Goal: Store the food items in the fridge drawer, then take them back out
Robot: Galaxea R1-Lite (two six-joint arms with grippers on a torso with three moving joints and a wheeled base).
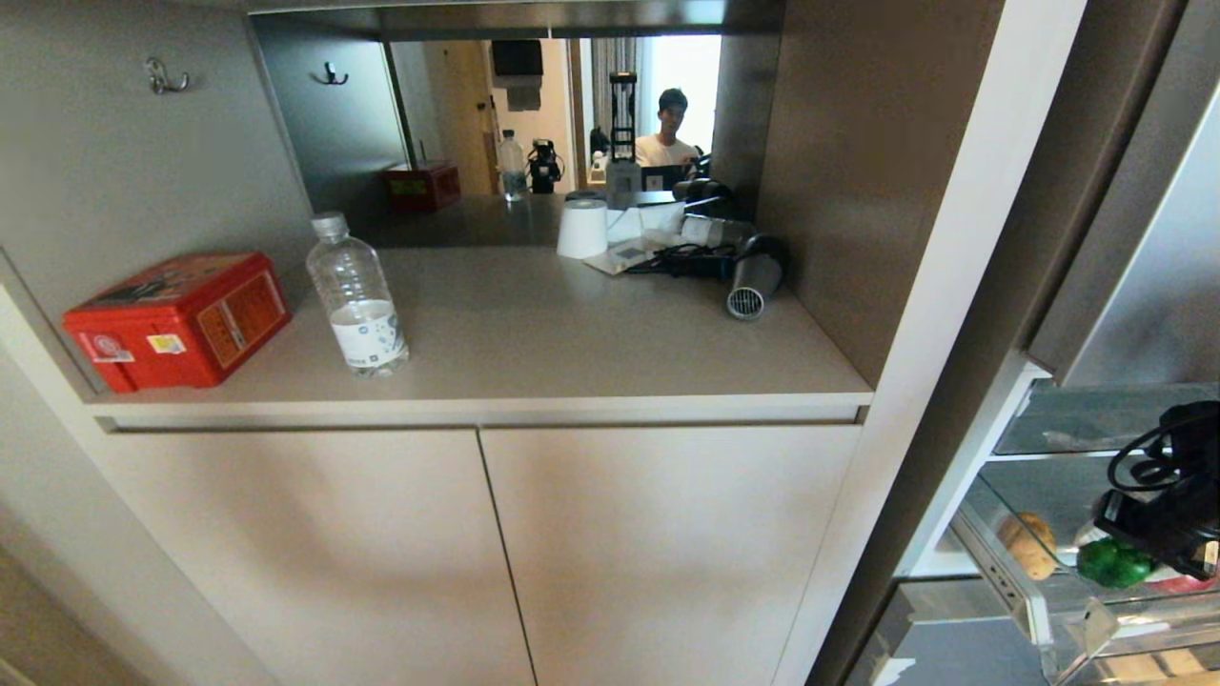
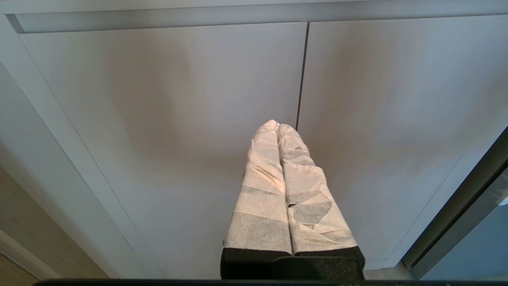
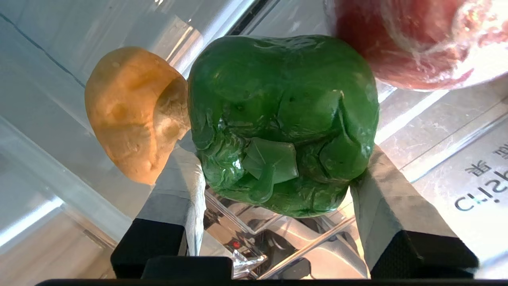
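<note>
- The fridge drawer (image 1: 1039,619) stands pulled out at the lower right of the cupboard front (image 1: 477,553), with both food items inside it.
- The right gripper (image 3: 278,190) is down in the drawer, its padded fingers (image 3: 178,186) clamped on either side of the green bell pepper (image 3: 281,119), stem toward the wrist.
- The potato (image 3: 131,111) lies near the pepper, just beside one finger.
- Risk, as I judge it: the pepper's skin is glossy and rounded, so it could slide out of the pads on a lift; the finger next to the potato could nudge or drag it along.
- A red wrapped item (image 3: 401,39) sits close on the pepper's other side, crowding the way out, as does the drawer's clear wall.
- The left gripper (image 2: 278,131) is parked before the cupboard doors, its jaws together, holding nothing.
- Well away from the drawer, on the counter: red box (image 1: 181,319), water bottle (image 1: 357,295), hair dryer (image 1: 753,276).
</note>
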